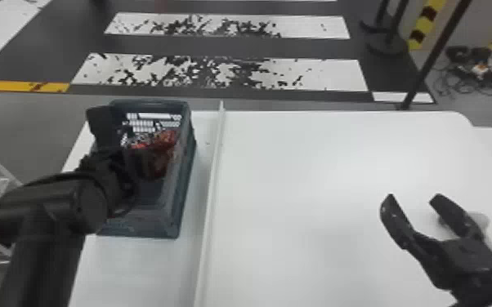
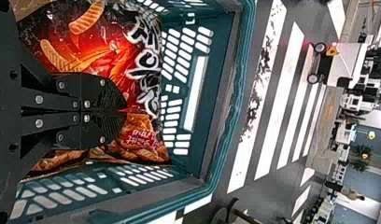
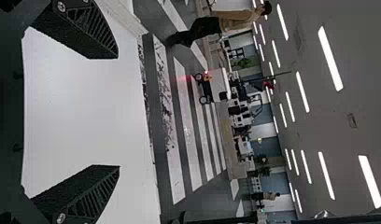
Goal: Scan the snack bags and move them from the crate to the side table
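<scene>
Your left claw (image 1: 137,161) reaches down inside the crate (image 1: 186,163), at the left of your worktop (image 1: 318,163). Its fingers (image 2: 97,91) are together over the printed face of a snack bag (image 2: 109,51); you cannot tell whether a fold of it is caught between them. That bag, red, black and orange-brown, lies in the crate, close to its slotted walls. You have the crate standing near the worktop's far left corner, by the left edge. Just to the right of it, a raised white strip (image 1: 210,179) runs from the near edge towards the far edge. Farther right, your right claw (image 1: 414,198) hangs above the worktop towards the right edge, its fingers (image 3: 97,32) wide apart with nothing between them.
</scene>
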Robot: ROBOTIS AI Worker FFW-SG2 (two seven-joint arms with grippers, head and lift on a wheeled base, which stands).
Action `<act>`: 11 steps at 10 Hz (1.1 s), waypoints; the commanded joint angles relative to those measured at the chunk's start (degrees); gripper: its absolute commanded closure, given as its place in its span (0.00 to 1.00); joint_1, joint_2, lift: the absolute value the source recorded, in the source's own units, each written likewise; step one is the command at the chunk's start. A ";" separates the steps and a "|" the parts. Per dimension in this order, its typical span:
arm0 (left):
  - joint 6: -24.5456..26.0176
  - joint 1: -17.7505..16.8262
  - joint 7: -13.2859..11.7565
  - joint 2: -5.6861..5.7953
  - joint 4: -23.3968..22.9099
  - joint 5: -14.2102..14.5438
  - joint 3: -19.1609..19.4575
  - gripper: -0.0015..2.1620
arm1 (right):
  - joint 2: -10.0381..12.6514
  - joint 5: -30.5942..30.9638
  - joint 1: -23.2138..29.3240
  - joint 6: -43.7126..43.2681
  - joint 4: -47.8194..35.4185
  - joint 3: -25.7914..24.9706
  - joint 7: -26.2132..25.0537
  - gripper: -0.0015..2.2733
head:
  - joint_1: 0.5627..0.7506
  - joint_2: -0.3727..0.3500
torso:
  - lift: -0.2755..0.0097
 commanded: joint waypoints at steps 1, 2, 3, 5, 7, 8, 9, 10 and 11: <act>3.45 3.01 3.24 -0.44 -7.19 0.65 0.30 0.99 | 0.00 -0.33 0.29 -0.01 -0.45 -0.01 0.00 0.04 | 0.70 0.52 | 0.66; 3.62 4.86 6.32 -0.53 -11.41 1.26 0.30 0.99 | 0.00 -0.59 0.29 -0.01 -0.54 0.16 0.09 0.04 | 0.70 0.52 | 0.66; 3.45 6.44 8.34 -0.61 -14.66 1.61 0.39 0.99 | 0.00 -0.59 0.56 -0.01 -0.71 0.25 0.09 0.04 | 0.70 0.53 | 0.66; 3.45 8.55 10.10 -0.70 -19.06 2.58 1.01 0.99 | 0.00 -0.59 1.17 -0.01 -0.98 0.16 0.09 0.04 | 0.70 0.54 | 0.66; 3.45 9.16 12.21 -0.79 -20.20 2.76 1.01 0.99 | 0.00 -0.68 1.79 -0.36 -1.24 -0.19 0.09 0.04 | 0.70 0.55 | 0.66; 3.62 8.90 12.47 -0.79 -19.85 1.79 0.39 0.99 | 0.09 -0.68 2.14 -0.53 -1.42 -0.37 0.09 0.04 | 0.70 0.55 | 0.66; 4.68 8.37 12.56 -0.79 -19.67 1.96 0.30 0.99 | 0.09 -0.68 2.14 -0.53 -1.24 -0.45 0.09 0.04 | 0.70 0.55 | 0.66; 6.08 8.20 12.47 -1.05 -19.94 2.32 0.22 0.99 | 0.09 -0.68 2.05 -0.36 -1.07 -0.45 0.09 0.04 | 0.70 0.54 | 0.66; 6.44 8.37 14.14 -1.14 -20.73 1.61 -0.75 0.99 | 0.09 -0.68 1.79 -0.36 -0.80 -0.45 0.09 0.04 | 0.70 0.54 | 0.66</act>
